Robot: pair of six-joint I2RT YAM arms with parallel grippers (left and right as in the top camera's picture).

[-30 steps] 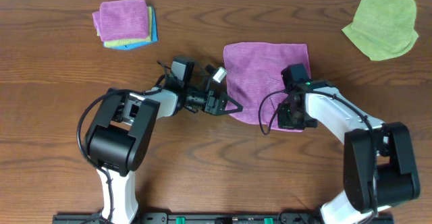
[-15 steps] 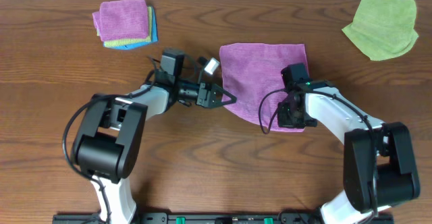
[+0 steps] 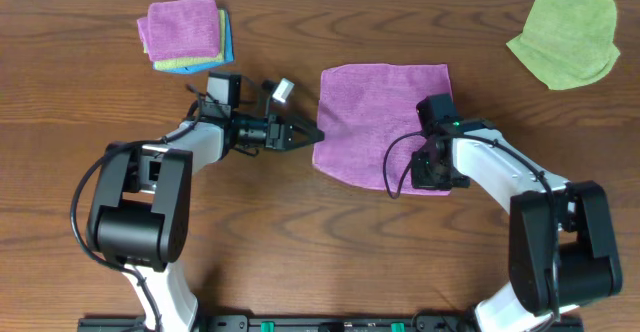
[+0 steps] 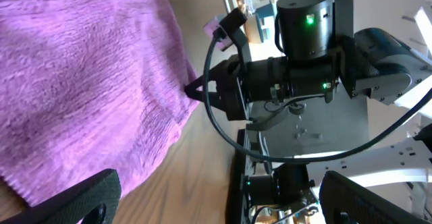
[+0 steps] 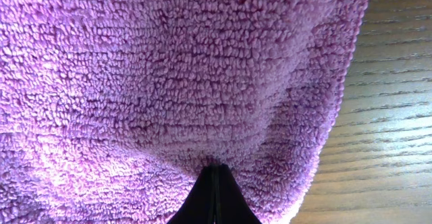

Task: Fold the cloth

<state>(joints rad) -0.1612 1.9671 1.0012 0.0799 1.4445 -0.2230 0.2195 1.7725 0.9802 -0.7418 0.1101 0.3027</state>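
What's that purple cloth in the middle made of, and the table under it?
The purple cloth looks like microfibre terry: the right wrist view shows a matte, fuzzy pile of tiny loops. The table looks like wood or wood-look laminate, brown with flowing grain lines; which one cannot be told.

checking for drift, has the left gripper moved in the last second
Yes. Seen from overhead, the left gripper has moved toward the folded cloth stack and now sits at the purple cloth's edge.

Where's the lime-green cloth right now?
Overhead view: the lime-green cloth lies rumpled at the table's far right corner, well apart from the spread purple cloth.
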